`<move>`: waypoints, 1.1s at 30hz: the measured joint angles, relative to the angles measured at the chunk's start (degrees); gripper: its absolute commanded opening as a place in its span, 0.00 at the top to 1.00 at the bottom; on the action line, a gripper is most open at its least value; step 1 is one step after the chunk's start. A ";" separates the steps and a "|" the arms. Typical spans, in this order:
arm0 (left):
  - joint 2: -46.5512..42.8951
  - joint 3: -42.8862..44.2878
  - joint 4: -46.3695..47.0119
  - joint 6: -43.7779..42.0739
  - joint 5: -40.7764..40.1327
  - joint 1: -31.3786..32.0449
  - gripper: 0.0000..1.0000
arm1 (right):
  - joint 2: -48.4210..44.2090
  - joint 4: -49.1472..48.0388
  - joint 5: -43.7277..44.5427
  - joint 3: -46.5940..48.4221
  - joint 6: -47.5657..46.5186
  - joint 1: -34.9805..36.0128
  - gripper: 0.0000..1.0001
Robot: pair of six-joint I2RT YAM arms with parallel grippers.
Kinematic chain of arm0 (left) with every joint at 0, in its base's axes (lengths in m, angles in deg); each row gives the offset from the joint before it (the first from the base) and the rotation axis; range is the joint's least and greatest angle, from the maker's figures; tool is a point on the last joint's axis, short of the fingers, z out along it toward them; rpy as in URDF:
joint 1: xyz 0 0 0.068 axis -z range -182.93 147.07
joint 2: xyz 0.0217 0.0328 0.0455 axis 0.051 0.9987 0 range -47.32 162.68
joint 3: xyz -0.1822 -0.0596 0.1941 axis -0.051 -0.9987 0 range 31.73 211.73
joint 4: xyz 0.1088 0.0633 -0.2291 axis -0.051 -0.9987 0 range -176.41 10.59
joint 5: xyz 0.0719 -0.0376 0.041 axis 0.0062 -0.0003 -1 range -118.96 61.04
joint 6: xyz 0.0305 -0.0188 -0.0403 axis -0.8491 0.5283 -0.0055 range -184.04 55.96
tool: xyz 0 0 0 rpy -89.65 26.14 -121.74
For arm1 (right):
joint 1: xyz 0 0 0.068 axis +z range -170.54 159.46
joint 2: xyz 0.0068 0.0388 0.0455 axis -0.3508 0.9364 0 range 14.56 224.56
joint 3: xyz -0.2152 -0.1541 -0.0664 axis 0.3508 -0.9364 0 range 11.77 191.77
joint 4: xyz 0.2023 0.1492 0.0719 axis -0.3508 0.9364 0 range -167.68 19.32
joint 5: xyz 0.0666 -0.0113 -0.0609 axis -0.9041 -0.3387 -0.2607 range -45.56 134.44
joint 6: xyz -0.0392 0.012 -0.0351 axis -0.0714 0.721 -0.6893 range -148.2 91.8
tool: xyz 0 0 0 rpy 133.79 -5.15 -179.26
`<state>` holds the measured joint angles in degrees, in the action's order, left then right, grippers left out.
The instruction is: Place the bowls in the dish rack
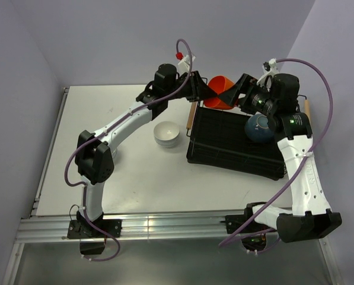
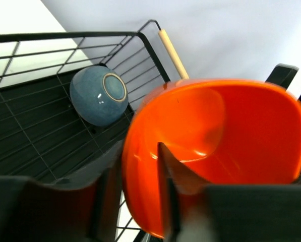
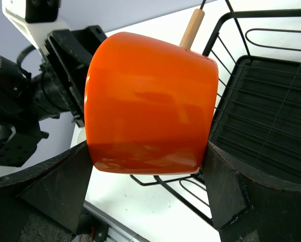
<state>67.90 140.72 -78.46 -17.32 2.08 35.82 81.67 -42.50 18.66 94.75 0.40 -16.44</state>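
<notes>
The orange bowl [image 1: 219, 90] [image 2: 216, 141] [image 3: 150, 101] hangs on its side above the far left corner of the black dish rack [image 1: 224, 148] [image 2: 19, 131] [image 3: 261, 101], between both grippers. My left gripper [image 1: 199, 88] [image 2: 138, 148] straddles its rim, one finger inside and one outside, the jaws slightly apart. My right gripper [image 1: 233, 94] [image 3: 146, 146] spans the bowl's outer wall, a finger pressed on each side. A dark blue bowl [image 1: 258, 129] [image 2: 97, 93] lies tilted in the rack's right part. A white bowl [image 1: 166, 133] sits upright on the table left of the rack.
The rack's wooden handle [image 1: 190, 119] [image 2: 173, 53] [image 3: 191, 27] runs along its left end, just under the orange bowl. The right arm reaches over the rack's right side. Walls close in behind and to the right.
</notes>
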 measured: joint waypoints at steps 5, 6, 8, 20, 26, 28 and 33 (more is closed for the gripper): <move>0.00 0.00 0.02 -0.61 0.70 1.36 0.42 | -0.15 0.31 0.85 1.22 -0.87 0.28 1.00; 0.00 0.00 0.00 -0.68 0.76 1.55 0.38 | -0.26 0.37 1.18 1.33 -1.14 0.28 1.00; 0.00 0.00 -0.15 -1.07 0.81 1.75 0.31 | -0.63 0.52 2.34 1.36 -1.70 0.33 1.00; -4.52 -0.92 -2.95 -3.17 1.07 -2.75 0.11 | -5.07 6.01 7.19 1.36 -9.51 -3.02 1.00; -9.09 -1.31 -5.35 -8.63 1.66 -4.94 0.09 | -2.54 13.79 11.45 4.35 -17.46 -8.00 1.00; -11.23 -1.68 -7.15 -11.41 1.64 -5.01 0.05 | -0.94 16.44 14.49 5.42 -20.98 -8.55 1.00; -17.42 -5.11 -11.41 -16.48 2.36 -6.21 0.01 | 1.81 23.71 21.40 5.73 -29.22 -8.55 1.00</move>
<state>50.48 135.61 -89.87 -33.80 4.45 29.61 83.48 -18.79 40.06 100.47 -28.82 -24.98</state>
